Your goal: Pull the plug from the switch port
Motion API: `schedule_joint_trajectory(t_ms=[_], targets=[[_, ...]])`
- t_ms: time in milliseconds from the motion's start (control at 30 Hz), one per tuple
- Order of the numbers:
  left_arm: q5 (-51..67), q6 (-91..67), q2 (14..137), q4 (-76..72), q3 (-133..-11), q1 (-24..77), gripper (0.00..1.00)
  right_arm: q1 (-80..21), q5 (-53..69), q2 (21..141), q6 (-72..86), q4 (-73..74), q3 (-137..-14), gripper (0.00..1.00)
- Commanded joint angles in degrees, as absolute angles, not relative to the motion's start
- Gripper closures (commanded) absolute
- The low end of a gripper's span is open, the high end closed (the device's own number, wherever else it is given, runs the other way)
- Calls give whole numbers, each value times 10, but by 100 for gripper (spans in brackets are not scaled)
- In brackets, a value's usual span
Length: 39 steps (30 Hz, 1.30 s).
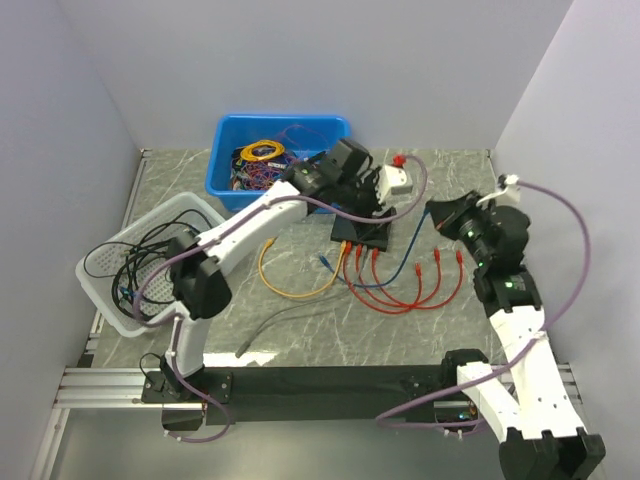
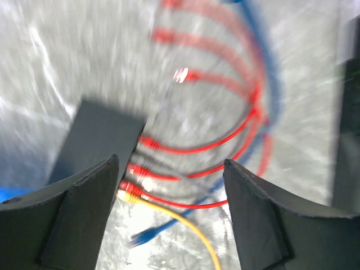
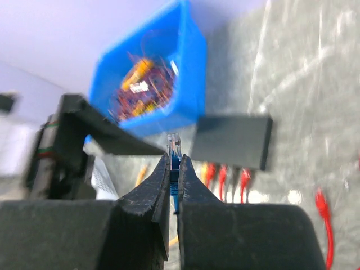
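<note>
No legible text, label, brand, number or sign that I can read in any view. Top of the switch looks plain matte black from overhead. Both wrist views are too blurred to resolve print.

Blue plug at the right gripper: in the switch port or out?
Out. The right gripper is shut on the blue plug, apart from the switch.

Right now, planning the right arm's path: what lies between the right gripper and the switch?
In the top view, the blue cable held by the right gripper crosses bare tabletop before the switch, and the left arm's open gripper and purple cable loop also lie between.
</note>
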State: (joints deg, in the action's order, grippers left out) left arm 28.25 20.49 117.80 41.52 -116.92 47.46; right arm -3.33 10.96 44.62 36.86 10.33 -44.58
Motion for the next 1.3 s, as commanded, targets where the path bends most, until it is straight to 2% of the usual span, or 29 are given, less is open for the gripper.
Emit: schedule_joint_trajectory(t_ms=[0, 167, 300, 667, 933, 1000, 1033, 1067, 1100, 1267], targets=[[380, 177, 1122, 445, -1214, 475, 15, -30, 87, 432, 330, 132, -553, 100], [394, 156, 1081, 441, -1235, 475, 1, -32, 130, 444, 334, 136, -683, 100], [371, 146, 1075, 429, -1256, 475, 1, -32, 173, 462, 366, 122, -732, 100], [485, 235, 1100, 474, -1283, 508, 1, -36, 169, 483, 391, 82, -760, 100], [345, 156, 1127, 373, -1282, 526, 1, -44, 185, 486, 424, 40, -732, 100], [337, 159, 1129, 374, -1284, 527, 28, -44, 188, 484, 425, 39, -728, 100], [337, 161, 1128, 381, -1282, 528, 62, -44, 189, 484, 425, 40, -727, 100], [337, 166, 1126, 385, -1281, 527, 87, -43, 189, 484, 421, 42, -725, 100], [331, 161, 1122, 386, -1278, 528, 100, -44, 189, 484, 418, 44, -723, 100], [197, 147, 1081, 386, -1252, 524, 100, -40, 174, 483, 408, 42, -687, 100]])
